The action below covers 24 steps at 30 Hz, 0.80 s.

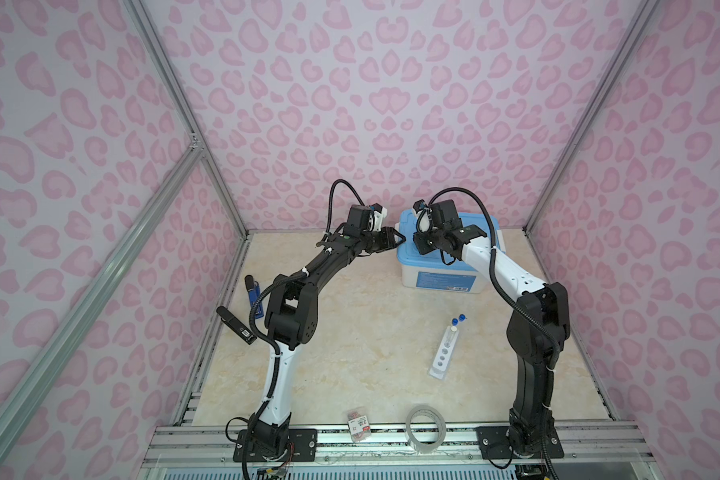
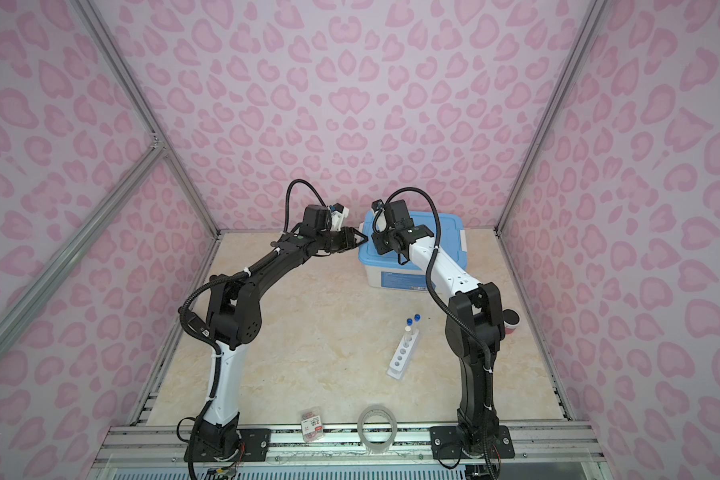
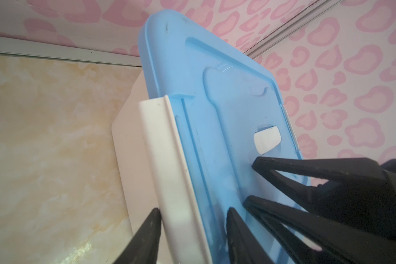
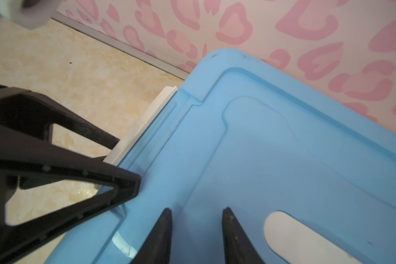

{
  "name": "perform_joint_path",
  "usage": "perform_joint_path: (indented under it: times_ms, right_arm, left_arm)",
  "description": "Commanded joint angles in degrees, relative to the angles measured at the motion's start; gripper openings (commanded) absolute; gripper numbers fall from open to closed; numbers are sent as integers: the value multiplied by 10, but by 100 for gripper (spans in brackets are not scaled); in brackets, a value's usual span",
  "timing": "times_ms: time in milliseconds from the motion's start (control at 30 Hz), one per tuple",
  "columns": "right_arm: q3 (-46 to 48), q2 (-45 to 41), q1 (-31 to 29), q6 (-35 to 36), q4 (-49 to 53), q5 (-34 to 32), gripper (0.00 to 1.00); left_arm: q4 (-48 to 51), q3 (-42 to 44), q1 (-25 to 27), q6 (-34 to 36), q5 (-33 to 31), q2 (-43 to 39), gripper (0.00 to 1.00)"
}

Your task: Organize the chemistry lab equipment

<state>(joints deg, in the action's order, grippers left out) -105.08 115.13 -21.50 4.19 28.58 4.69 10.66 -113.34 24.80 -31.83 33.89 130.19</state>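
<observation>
1. The blue-lidded box (image 1: 410, 272) sat at the desk's (image 1: 350, 332) back edge, close to the rear wall. Its lid (image 4: 284, 148) was on, so the contents were hidden.
2. The white six-hole rack (image 1: 442, 357) lay on the desk right of centre, well apart from the box. Its three near holes were empty.
3. The blue caps of the test tubes (image 1: 458, 319) showed at the rack's far end. Which holes they sat in could not be told.
4. The left pincer (image 3: 192, 210) was partly open at the box's left side.
   - It straddled the white latch (image 3: 160, 141) and the lid edge.
   - One finger (image 3: 150, 233) was against the latch and the other was on the lid.
   - Whether it actually gripped anything could not be told.
5. The right pincer (image 4: 196, 209) was just over the lid near that same left edge, jaws apart with nothing between them.
6. The two pincers were close together at the box's left end, with tight room there.
7. A wide bare stretch of desk lay between the two arms, from the box forward.
8. The tape roll (image 1: 409, 430) and the red-labelled packet (image 1: 359, 424) lay at the front edge, partly on the metal rail.
</observation>
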Motion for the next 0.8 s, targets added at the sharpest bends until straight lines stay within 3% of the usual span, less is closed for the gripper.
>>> perform_joint_path:
  times_ms: [0,300,767]
  right_arm:
    - [18,-16,14,-20,5,-7,37]
    - [100,-77,68,-57,-73,46,37]
    - [106,-73,107,-27,-32,-22,36]
  left_arm:
    - [26,-8,2,19,-7,-5,47]
    - [45,-30,7,23,-15,5,45]
    - [74,-67,12,33,-26,18,44]
